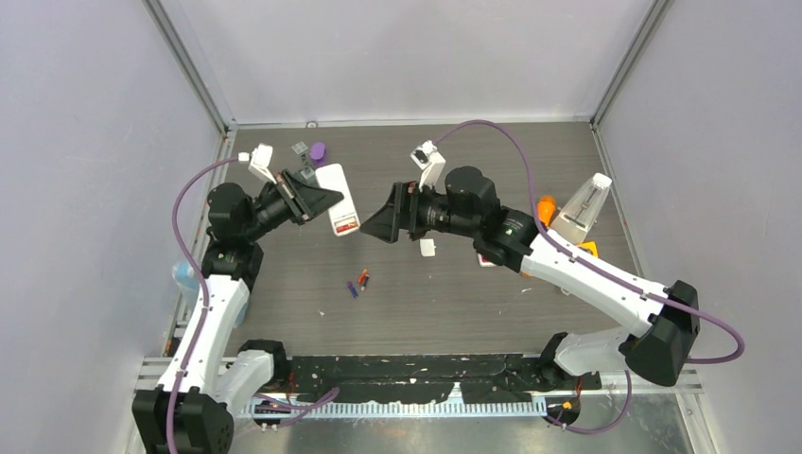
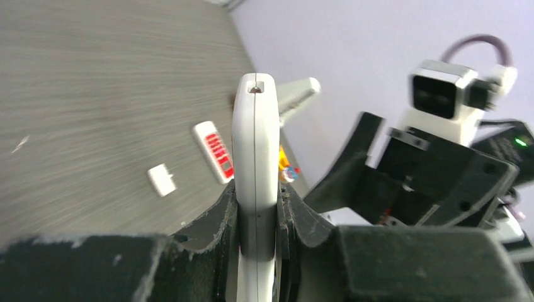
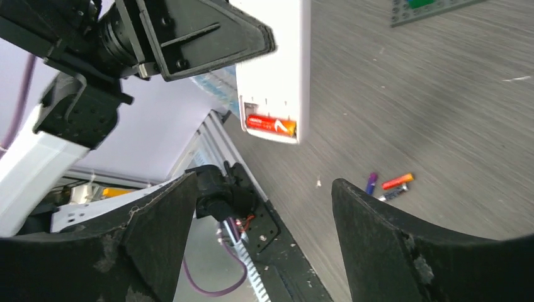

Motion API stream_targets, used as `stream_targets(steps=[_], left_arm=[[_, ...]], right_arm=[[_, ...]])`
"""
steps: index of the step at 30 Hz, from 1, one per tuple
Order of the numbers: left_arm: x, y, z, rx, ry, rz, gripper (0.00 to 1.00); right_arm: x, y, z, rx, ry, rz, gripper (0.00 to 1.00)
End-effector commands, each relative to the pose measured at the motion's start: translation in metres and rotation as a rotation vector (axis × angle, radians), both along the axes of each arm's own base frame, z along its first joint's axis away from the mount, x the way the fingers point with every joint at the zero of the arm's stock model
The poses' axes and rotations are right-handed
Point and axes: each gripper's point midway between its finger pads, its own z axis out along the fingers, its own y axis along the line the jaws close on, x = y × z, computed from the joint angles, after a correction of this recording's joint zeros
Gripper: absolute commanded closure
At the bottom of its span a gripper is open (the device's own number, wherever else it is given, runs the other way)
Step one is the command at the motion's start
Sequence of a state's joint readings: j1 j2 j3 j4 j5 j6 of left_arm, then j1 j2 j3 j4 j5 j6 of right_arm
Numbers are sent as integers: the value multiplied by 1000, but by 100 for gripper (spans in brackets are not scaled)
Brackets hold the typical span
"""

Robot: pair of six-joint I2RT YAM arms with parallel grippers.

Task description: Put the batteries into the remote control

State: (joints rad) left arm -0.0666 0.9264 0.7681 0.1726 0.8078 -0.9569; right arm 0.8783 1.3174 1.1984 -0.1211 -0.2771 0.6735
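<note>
My left gripper (image 1: 317,199) is shut on a white remote (image 1: 339,194) and holds it edge-on above the table, as the left wrist view (image 2: 255,145) shows between the pads. In the right wrist view the remote's (image 3: 274,69) open end holds one red-orange battery (image 3: 271,124). Three loose batteries (image 1: 357,282), red-orange, blue-purple and dark, lie on the table in front of the remote, and also show in the right wrist view (image 3: 390,184). My right gripper (image 1: 374,225) is open and empty, facing the remote's end from the right (image 3: 264,182).
A small white cover piece (image 1: 427,248) lies by my right gripper. A second remote with red buttons (image 2: 214,151) lies under my right arm. A white metronome-shaped object (image 1: 582,208) and an orange item (image 1: 547,208) stand at the right. A purple-capped item (image 1: 318,149) sits behind.
</note>
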Motion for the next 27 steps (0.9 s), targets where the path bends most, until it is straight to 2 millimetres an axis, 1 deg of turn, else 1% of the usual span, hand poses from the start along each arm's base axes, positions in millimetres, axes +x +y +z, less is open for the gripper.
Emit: stream_targets(steps=[1,2,3,4,5,6,7,8,9,11,12,13,14,15,16,17,19,24,26,27], left_arm=[[13,35,-36,144,95,186,100],[13,41,-47,180,128,219,100],[15,56,-56,205,169,280,100],[14,64,-64,228,201,317,100],[13,71,-68,253,211,344,100],[12,76,-72,273,223,369,100],[12,81,-75,291,229,390,100],[11,86,-78,307,242,414,100],[10,90,-81,324,254,439,100],[9,104,-85,366,274,510,100],[8,110,-88,386,290,546,100],[7,117,-89,405,305,580,100],[6,124,-91,422,320,616,100],[4,129,-94,437,338,645,100],[3,134,-95,447,349,671,100],[3,137,-96,454,356,688,100],[1,140,-98,465,364,702,100],[1,142,-103,476,381,711,100],[3,142,-103,472,383,708,100],[4,141,-103,470,386,708,100]], right_arm=[[17,-19,-31,-134,-77,-87,19],[22,-22,-52,-202,-69,-102,21],[25,-23,-61,-235,-68,-116,22],[25,-20,-77,-284,-67,-107,25],[29,-20,-84,-315,-79,-134,27],[28,-13,-97,-354,-89,-121,30],[28,-8,-103,-377,-98,-122,32],[28,2,-115,-422,-111,-113,35],[27,7,-122,-450,-118,-108,37],[23,28,-145,-519,-115,-78,42],[16,37,-150,-530,-123,-61,44],[14,45,-164,-551,-117,-45,46],[7,54,-167,-545,-120,-28,47],[5,61,-179,-552,-101,-21,50],[-1,67,-184,-551,-92,4,52],[-1,71,-193,-564,-80,10,55],[-6,79,-203,-577,-71,24,57],[-9,88,-217,-619,-73,42,57],[-10,91,-227,-648,-71,47,57],[-9,91,-227,-661,-72,42,57]])
